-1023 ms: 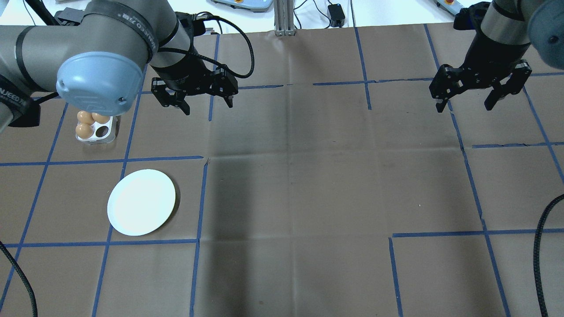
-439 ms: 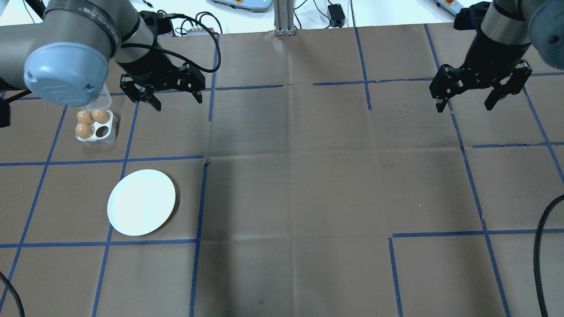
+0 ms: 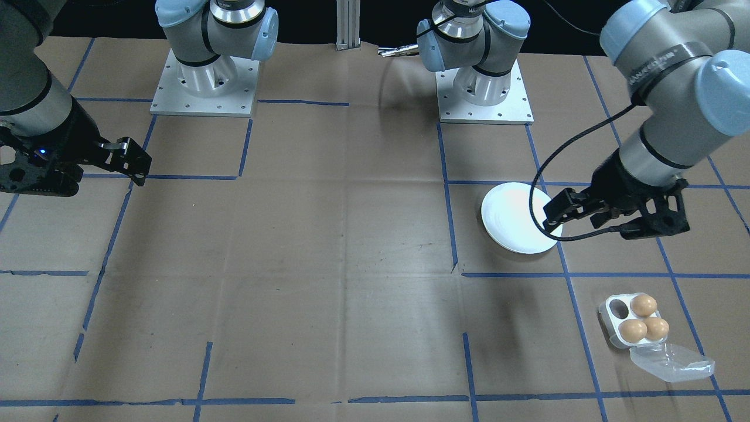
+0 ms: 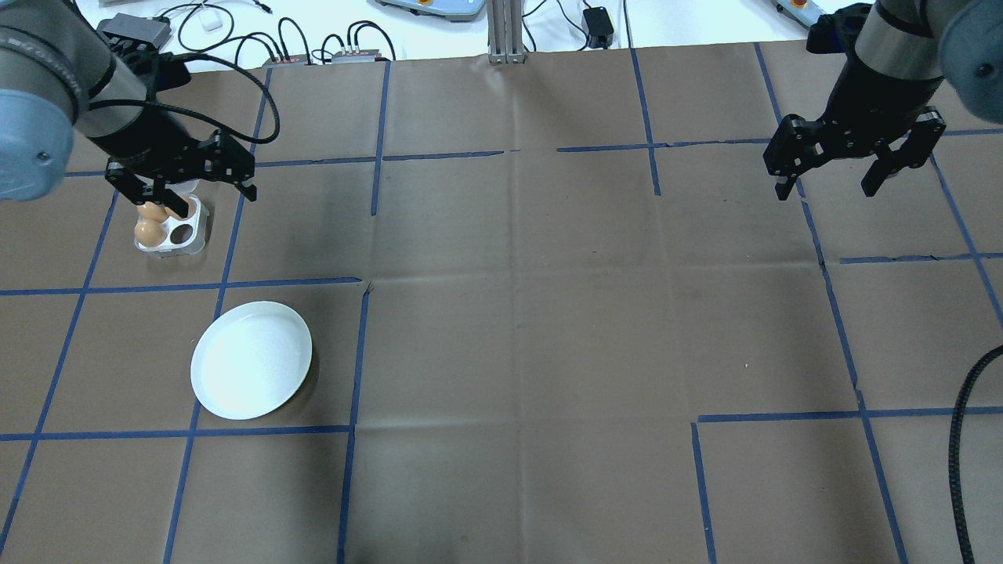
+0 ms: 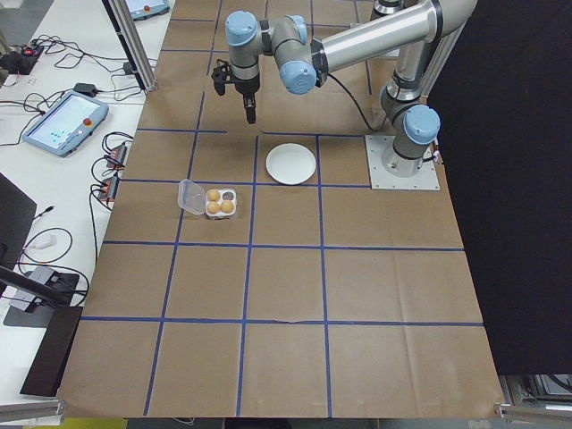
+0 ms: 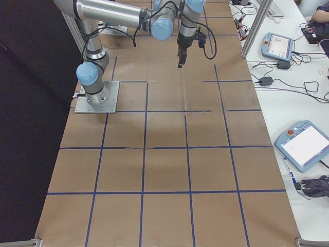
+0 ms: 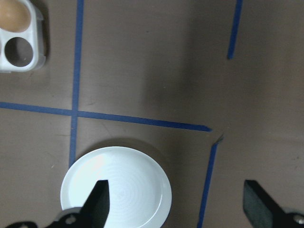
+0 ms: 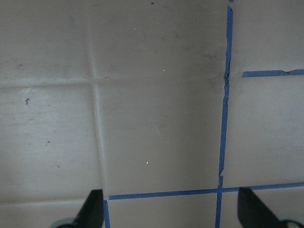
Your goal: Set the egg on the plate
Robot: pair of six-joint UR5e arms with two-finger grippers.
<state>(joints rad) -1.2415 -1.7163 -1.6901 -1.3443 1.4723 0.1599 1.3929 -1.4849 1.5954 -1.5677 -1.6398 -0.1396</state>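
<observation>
Since the earlier overhead frames, the left claw point(image 4: 182, 190) has been carried leftward across the table point(image 4: 517, 313) and is now seen above the egg tray point(image 4: 171, 233); the right claw point(image 4: 856, 166) has not shifted. Both claws are shown released, with jaws spread and nothing held. The plate point(image 4: 251, 359) lies bare, nearer the robot than the left claw and well apart from it. The tray, directly below that claw in the overhead view, holds three brown eggs point(image 3: 633, 330) and one vacant cup, its clear lid point(image 3: 672, 361) folded open. An egg is judged light, rigid, smooth and brittle; it should be taken across its middle, above the cup rim, with only slight closing force. Crowding by the neighbouring eggs is judged the main hazard. The right claw hangs far across the table from all of these.
</observation>
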